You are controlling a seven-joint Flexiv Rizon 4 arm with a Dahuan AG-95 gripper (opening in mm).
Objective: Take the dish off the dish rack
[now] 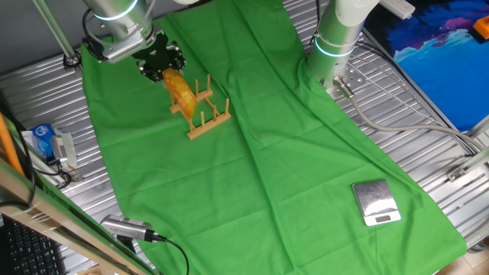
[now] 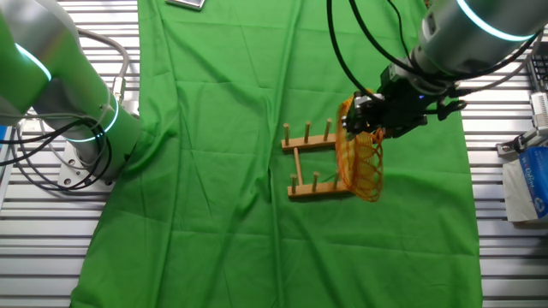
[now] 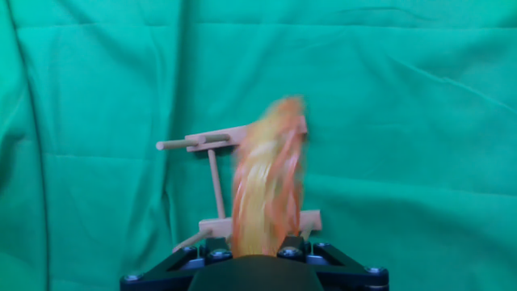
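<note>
1. The claw is clenched on the upper rim of the dish, which hangs edge-on below it.
2. The dish rack sits just beside and beneath. The dish looks lifted, or nearly lifted, from the end pegs; clearing them and setting it down remain.
3. Open green cloth lies all around the claw, and the silver scale is well apart.

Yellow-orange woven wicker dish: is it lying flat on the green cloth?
No, the dish stands on edge at the wooden peg rack's end, gripper at its top.
</note>
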